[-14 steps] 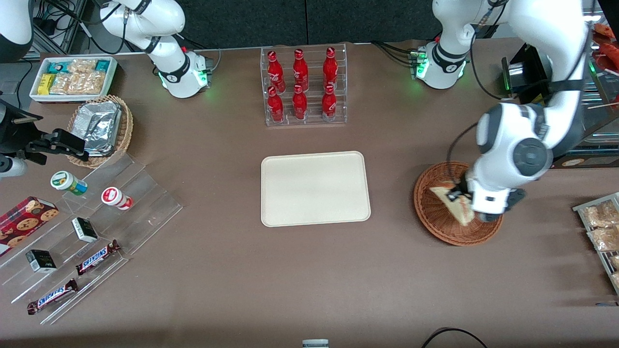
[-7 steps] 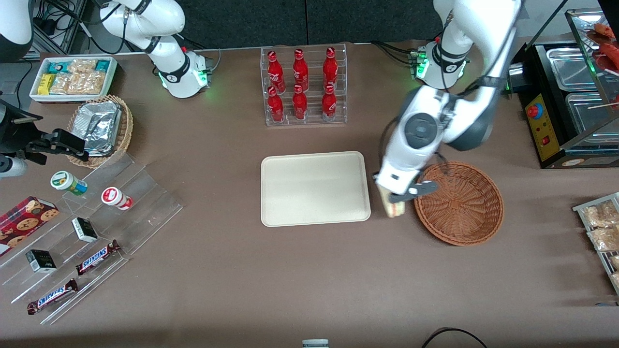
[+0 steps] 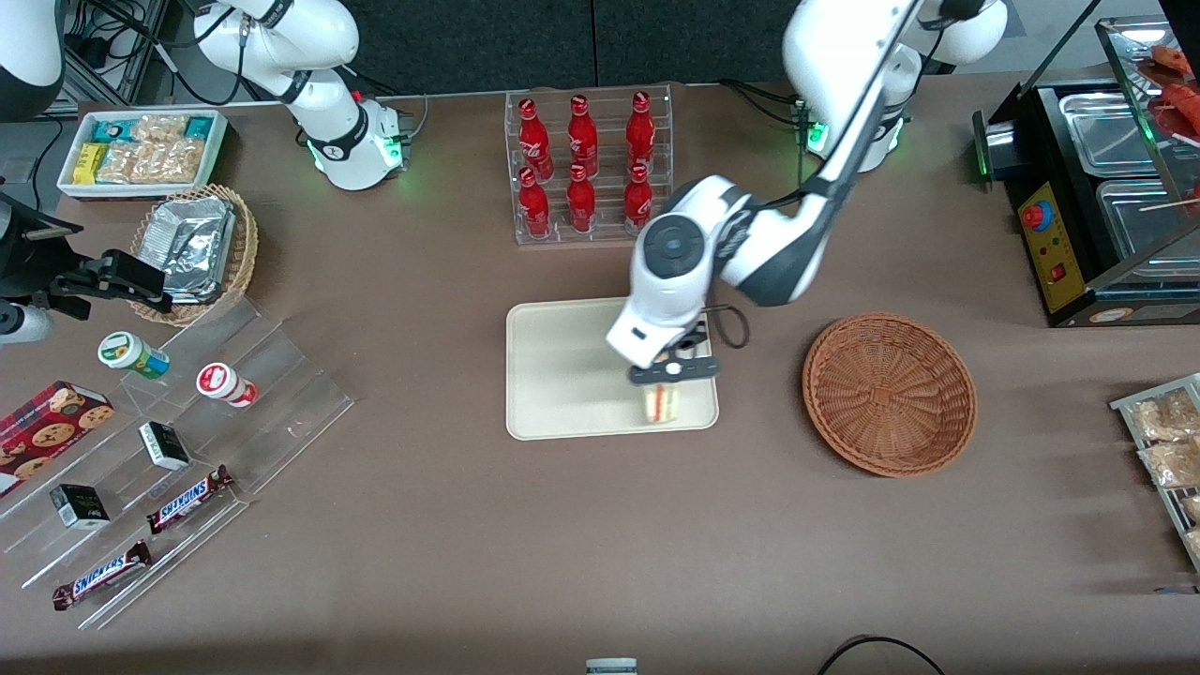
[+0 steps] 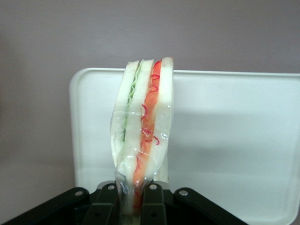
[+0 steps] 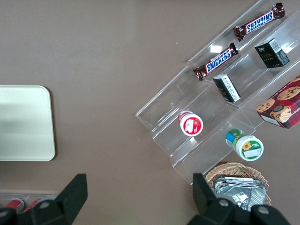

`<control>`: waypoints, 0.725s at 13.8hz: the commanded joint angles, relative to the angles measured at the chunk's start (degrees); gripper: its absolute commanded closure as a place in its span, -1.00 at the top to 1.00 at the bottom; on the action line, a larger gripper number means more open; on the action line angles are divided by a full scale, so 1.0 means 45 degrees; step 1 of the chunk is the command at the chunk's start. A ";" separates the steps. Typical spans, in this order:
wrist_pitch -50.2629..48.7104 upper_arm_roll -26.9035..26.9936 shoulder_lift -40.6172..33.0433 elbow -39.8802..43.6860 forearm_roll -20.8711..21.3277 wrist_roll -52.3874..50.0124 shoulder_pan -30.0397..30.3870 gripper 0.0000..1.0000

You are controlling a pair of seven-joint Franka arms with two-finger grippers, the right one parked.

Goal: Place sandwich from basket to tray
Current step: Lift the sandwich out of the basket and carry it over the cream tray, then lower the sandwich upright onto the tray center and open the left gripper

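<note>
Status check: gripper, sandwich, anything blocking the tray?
Gripper shut on sandwich, above tray. Basket empty. Tray bare, nothing in the way.

A matte brown table [image 3: 469, 525] fills the scene under even overhead light that casts soft shadows. A dark panel wall [image 3: 562, 42] closes the view at 12 o'clock, above a clear acrylic rack of red bottles [image 3: 589, 169]. At 2 o'clock stands a black warming cabinet [image 3: 1059, 234] with steel pans. A stepped acrylic display shelf [image 3: 281, 394] sits at 8 o'clock, a white bin of snack packets [image 3: 70, 173] at 10, and a black cable [image 3: 872, 647] loops in at 5.
</note>
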 commanded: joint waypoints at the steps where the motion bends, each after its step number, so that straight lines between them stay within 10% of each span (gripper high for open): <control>1: -0.0867 0.0188 0.1771 0.2283 0.0005 -0.0050 -0.0727 -1.00; 10: -0.2452 0.0188 0.3395 0.4007 -0.0015 -0.0362 -0.1706 -1.00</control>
